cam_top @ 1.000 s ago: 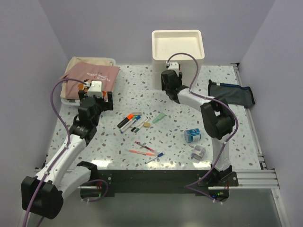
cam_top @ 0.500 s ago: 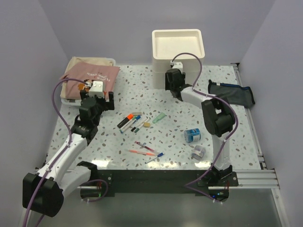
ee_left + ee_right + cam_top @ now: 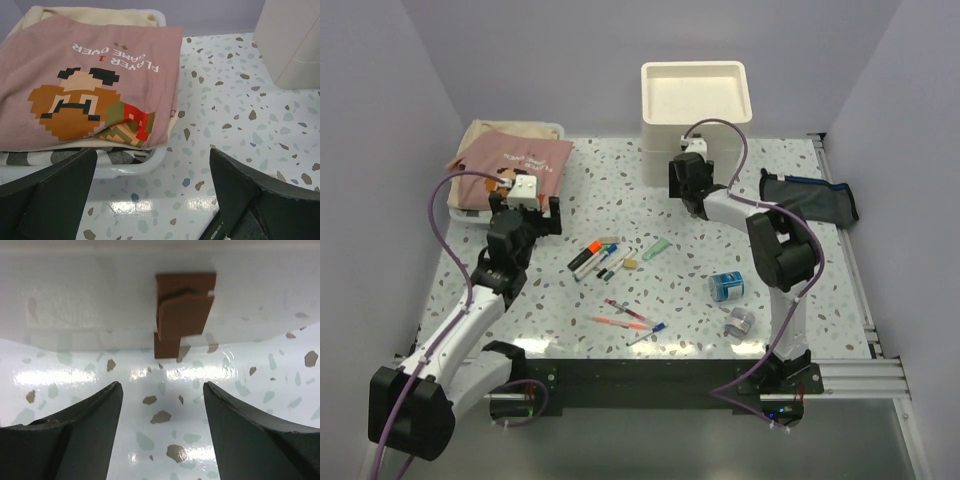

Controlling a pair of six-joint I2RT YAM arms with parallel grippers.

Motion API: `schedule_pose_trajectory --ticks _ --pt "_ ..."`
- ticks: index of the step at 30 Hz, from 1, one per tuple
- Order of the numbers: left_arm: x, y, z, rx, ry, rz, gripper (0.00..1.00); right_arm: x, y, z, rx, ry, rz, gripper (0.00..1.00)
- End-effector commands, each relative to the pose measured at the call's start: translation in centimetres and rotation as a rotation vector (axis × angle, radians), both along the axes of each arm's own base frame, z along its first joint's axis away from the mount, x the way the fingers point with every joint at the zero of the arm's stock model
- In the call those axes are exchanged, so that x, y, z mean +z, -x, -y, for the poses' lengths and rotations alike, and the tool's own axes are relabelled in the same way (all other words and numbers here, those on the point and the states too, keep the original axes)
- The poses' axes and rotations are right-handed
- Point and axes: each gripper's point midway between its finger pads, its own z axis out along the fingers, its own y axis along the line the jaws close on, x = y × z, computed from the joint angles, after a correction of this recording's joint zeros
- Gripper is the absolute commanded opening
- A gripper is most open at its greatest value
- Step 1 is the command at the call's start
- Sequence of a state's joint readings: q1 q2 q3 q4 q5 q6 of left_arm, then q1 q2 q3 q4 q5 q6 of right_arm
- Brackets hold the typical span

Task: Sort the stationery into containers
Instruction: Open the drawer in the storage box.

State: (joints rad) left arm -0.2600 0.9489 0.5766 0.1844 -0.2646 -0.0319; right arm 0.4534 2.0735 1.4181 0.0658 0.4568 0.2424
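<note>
The stationery lies loose mid-table: markers (image 3: 595, 257), a pale-green highlighter (image 3: 657, 249), thin pens (image 3: 625, 315), a blue roll (image 3: 726, 287) and a grey roll (image 3: 738, 322). The cream drawer unit (image 3: 695, 100) stands at the back. The navy pouch (image 3: 807, 198) lies flat on the right. My right gripper (image 3: 686, 172) (image 3: 162, 390) is low at the unit's front, open and empty, its jaws just short of a brown handle (image 3: 184, 310). My left gripper (image 3: 525, 200) (image 3: 153, 152) hangs wide open and empty beside the clothes basket.
A white basket (image 3: 135, 167) holding a folded pink shirt (image 3: 510, 165) with a pixel print sits at the back left. The drawer unit's corner (image 3: 295, 45) shows at the left wrist view's upper right. Purple walls enclose the table; a rail (image 3: 850, 255) runs along its right edge.
My right gripper has shifted slightly right along the drawer unit's front and its jaws have widened a little. The left arm has barely moved.
</note>
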Motion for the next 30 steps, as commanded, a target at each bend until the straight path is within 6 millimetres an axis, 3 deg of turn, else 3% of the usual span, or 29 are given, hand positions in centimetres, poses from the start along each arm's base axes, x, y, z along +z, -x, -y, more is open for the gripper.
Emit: schedule_pose_trajectory --ticks 1,7,16,30 --pt "2.0 0.0 -0.2 -0.002 0.036 0.119 1.00 2.6 -0.1 -0.4 -0.001 -0.032 0.070 0.70" --pt "1.2 0.3 0.0 -0.024 0.044 0.138 1.00 3.2 -2.5 -1.0 0.021 -0.001 0.139 0.68" --pt "0.5 0.2 -0.2 -0.015 0.034 0.126 1.00 2.3 -4.8 -1.7 0.006 0.021 0.158 0.64" --pt "0.1 -0.6 -0.4 -0.010 0.029 0.126 1.00 0.4 -3.6 -0.8 -0.028 0.046 0.104 0.50"
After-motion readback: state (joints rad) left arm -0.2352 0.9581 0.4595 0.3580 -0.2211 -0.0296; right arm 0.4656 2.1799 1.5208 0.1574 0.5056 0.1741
